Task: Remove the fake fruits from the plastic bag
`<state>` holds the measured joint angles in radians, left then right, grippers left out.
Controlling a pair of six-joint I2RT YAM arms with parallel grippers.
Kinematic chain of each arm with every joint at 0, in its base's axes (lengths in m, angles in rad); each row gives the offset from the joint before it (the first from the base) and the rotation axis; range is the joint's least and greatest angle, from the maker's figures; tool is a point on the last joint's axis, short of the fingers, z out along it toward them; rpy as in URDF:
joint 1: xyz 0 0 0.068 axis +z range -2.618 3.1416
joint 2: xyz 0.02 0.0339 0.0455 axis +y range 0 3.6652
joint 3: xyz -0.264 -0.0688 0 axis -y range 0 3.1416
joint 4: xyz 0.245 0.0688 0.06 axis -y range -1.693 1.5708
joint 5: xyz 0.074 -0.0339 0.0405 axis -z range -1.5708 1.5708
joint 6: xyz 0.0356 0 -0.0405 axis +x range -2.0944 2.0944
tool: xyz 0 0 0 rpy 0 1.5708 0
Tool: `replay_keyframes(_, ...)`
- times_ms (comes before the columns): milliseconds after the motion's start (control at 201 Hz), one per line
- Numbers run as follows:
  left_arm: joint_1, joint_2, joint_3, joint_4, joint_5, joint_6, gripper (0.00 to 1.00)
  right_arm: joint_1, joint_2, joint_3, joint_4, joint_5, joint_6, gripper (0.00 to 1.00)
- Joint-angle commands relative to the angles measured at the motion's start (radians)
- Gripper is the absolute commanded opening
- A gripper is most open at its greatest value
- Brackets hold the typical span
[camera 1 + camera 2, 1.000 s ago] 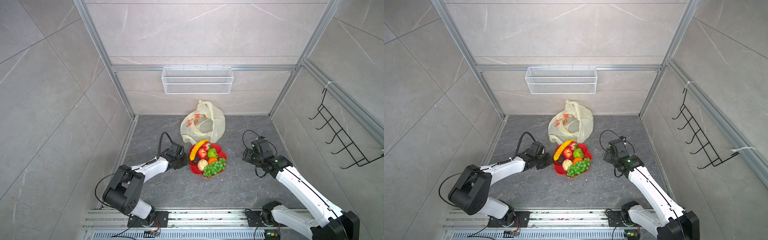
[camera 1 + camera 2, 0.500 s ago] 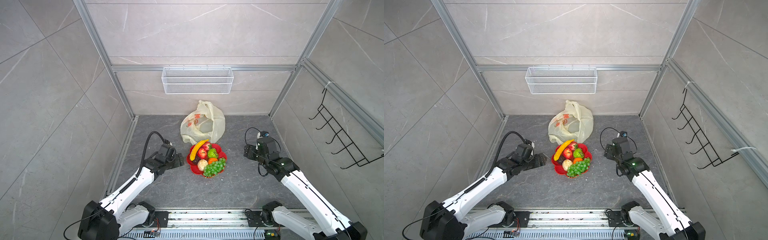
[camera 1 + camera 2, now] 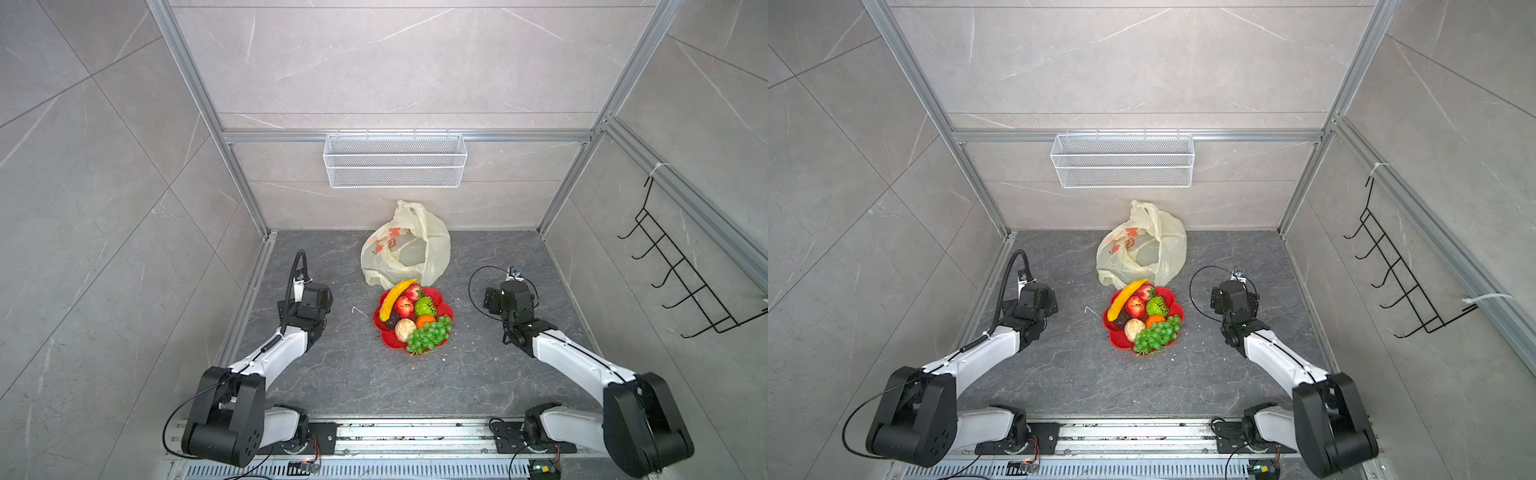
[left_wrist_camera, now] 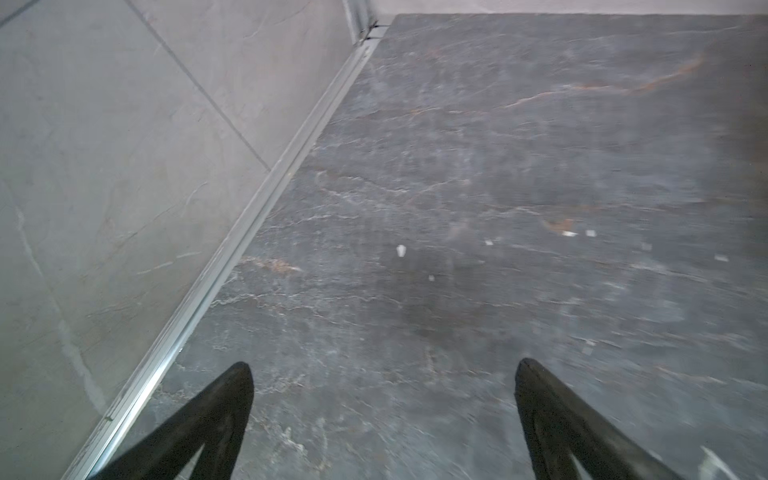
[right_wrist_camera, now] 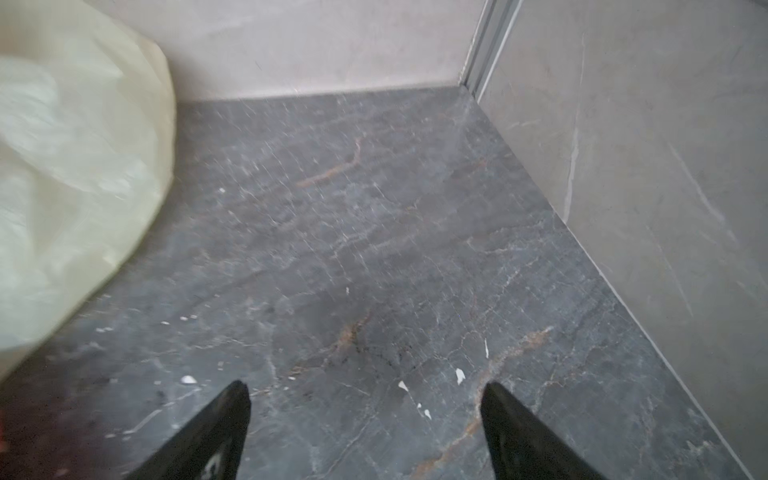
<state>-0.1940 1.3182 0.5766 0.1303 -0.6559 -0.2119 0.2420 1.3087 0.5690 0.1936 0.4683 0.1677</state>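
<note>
The fake fruits [image 3: 413, 318] lie heaped on a red flower-shaped plate [image 3: 390, 340] mid-floor in both top views: a banana, red apples, green grapes, an orange, a beige one. Just behind the plate slumps the cream plastic bag [image 3: 409, 249], its mouth toward the plate. The bag [image 5: 75, 166] also fills one side of the right wrist view. My left gripper [image 4: 384, 370] is open over bare floor, left of the plate [image 3: 316, 296]. On the other side of the plate, my right gripper [image 5: 365, 390] is open too and holds nothing [image 3: 508, 296].
A white wire basket [image 3: 395, 166] hangs on the back wall. A black hook rack [image 3: 681, 274] is on the right wall. Aluminium rails run along the floor edges. Small white scraps [image 3: 356, 309] lie on the dark stone floor.
My left gripper has pulled away from the plate's left edge and turned toward the back wall, jaws opening wide. The right gripper has opened wider and shifted slightly back.
</note>
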Motion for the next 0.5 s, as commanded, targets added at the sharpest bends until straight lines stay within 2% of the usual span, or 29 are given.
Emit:
replay_keyframes(0, 0.047, 0.051, -0.079, 0.342, 0.058, 0.139, 1.0, -0.001, 0.053, -0.021, 0.199, 0.032, -0.097, 0.89)
replay_keyframes(50, 0.065, 0.095, -0.117, 0.482, 0.08, 0.189, 1.0, -0.001, 0.066, -0.034, 0.237, 0.036, -0.117, 0.89)
replay_keyframes(70, 0.066, 0.098, -0.12, 0.489, 0.073, 0.197, 1.0, -0.002, 0.067, -0.049, 0.271, 0.028, -0.131, 0.89)
replay_keyframes(105, 0.075, 0.092, -0.136, 0.511, 0.135, 0.221, 1.0, -0.003, 0.07, -0.076, 0.331, 0.017, -0.147, 0.9)
replay_keyframes(199, 0.153, 0.158, -0.205, 0.718, 0.3, 0.206, 1.0, -0.031, 0.102, -0.14, 0.473, -0.073, -0.161, 0.9)
replay_keyframes(259, 0.181, 0.137, -0.174, 0.606, 0.363, 0.176, 1.0, -0.044, 0.157, -0.184, 0.596, -0.103, -0.159, 0.9)
replay_keyframes(294, 0.185, 0.152, -0.186, 0.657, 0.38, 0.185, 1.0, -0.061, 0.178, -0.206, 0.675, -0.151, -0.163, 0.9)
replay_keyframes(333, 0.191, 0.159, -0.208, 0.69, 0.405, 0.186, 1.0, -0.084, 0.165, -0.214, 0.641, -0.199, -0.144, 0.9)
replay_keyframes(408, 0.195, 0.2, -0.231, 0.787, 0.409, 0.193, 1.0, -0.09, 0.23, -0.248, 0.801, -0.206, -0.159, 0.9)
replay_keyframes(468, 0.207, 0.183, -0.219, 0.722, 0.432, 0.179, 1.0, -0.095, 0.202, -0.215, 0.676, -0.228, -0.147, 0.91)
replay_keyframes(498, 0.213, 0.188, -0.221, 0.736, 0.439, 0.177, 1.0, -0.099, 0.199, -0.217, 0.677, -0.237, -0.147, 0.91)
